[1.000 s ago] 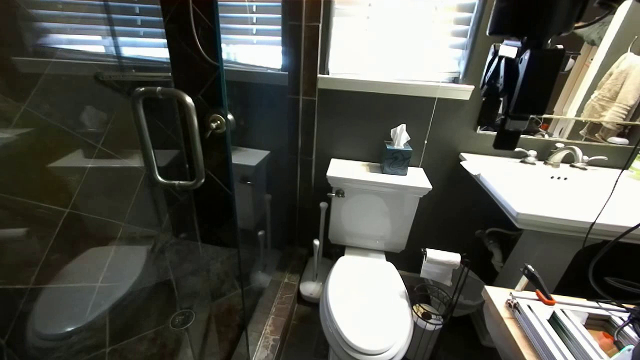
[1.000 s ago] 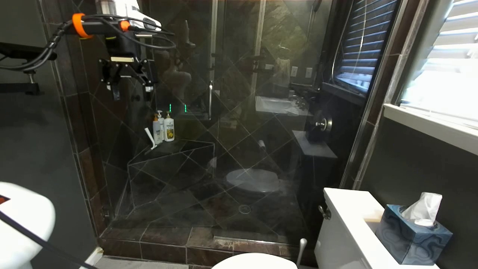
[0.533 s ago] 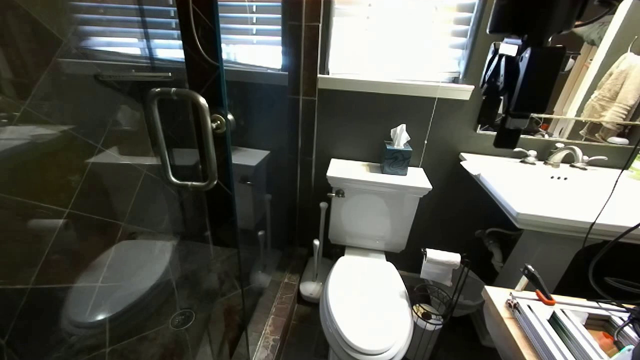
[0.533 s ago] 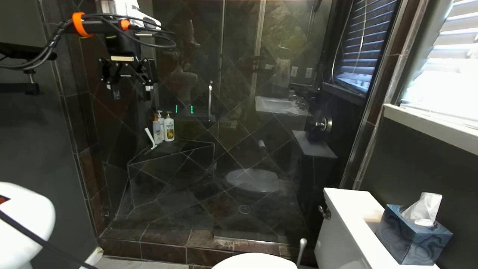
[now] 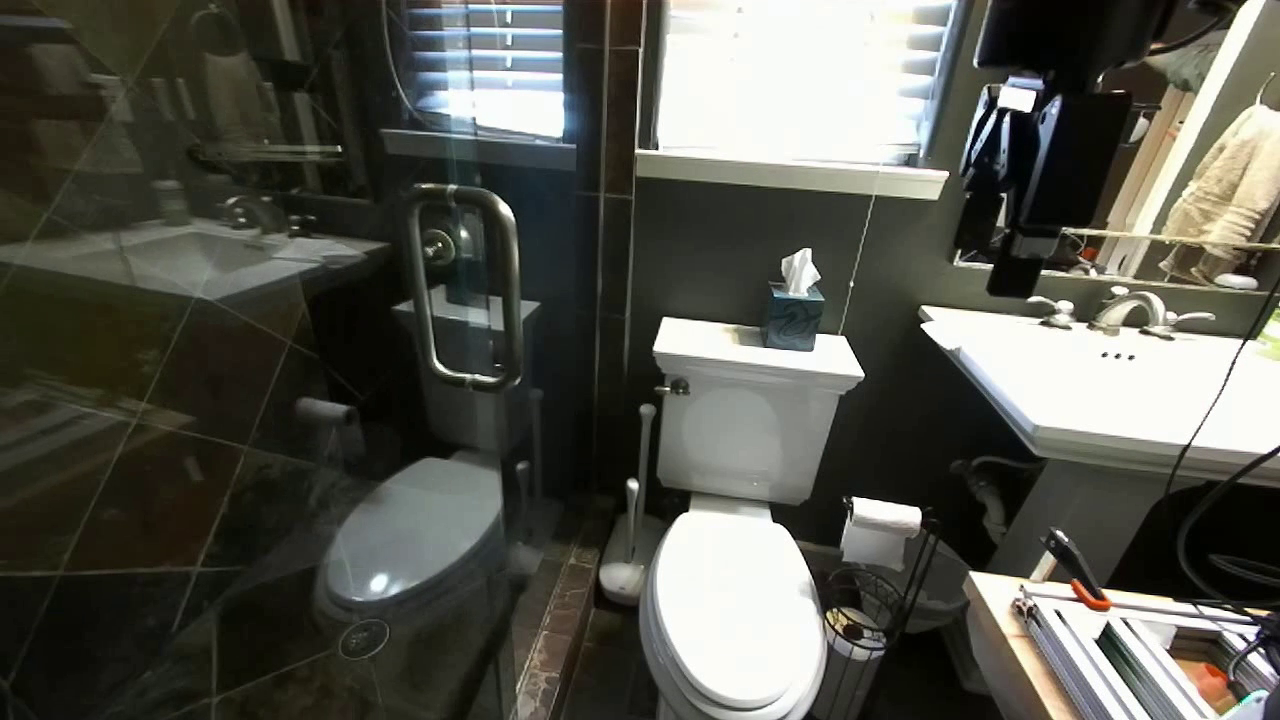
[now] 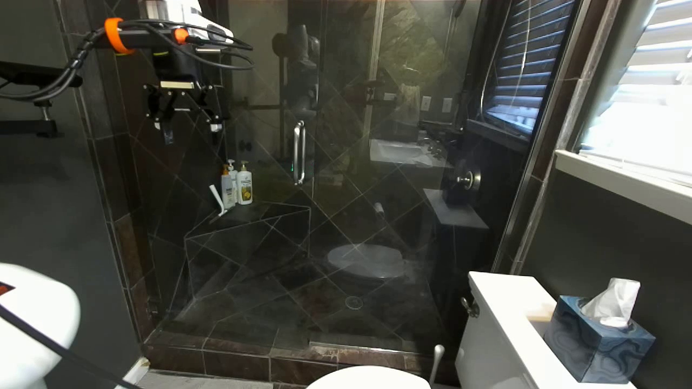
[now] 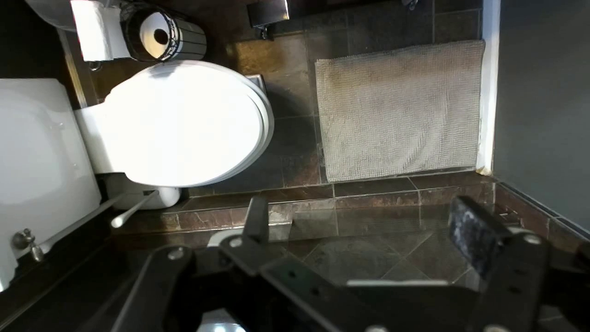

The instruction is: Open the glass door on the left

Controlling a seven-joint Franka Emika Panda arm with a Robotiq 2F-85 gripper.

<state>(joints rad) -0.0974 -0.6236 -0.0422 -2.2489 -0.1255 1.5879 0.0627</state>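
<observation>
Fingers [image 6: 168, 133] spread, glass door [image 6: 267, 151] behind, handle [image 6: 296, 151] well apart

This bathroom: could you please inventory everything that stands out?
glass door: 1, clear, fronting bench
handle: 1, metallic, on glass door
pump bottles: 3, mostly white, on bench
squeegee: 1, white, beside pump bottles
sink: 1, white, below mirror
toilet: 1, white, beside sink
tissue box: 1, blue, on tank
window blinds: 1, white, above toilet
paper rolls: 2 showing, white, on wire stand
long-handled tools: 2, white, beside toilet
mat: 1, beige, on floor
metal frame: 1, silver, on wooden worktop
gripper: 1, black, below robot arm, jaws open
robot arm: 1, partly white, above gripper
</observation>
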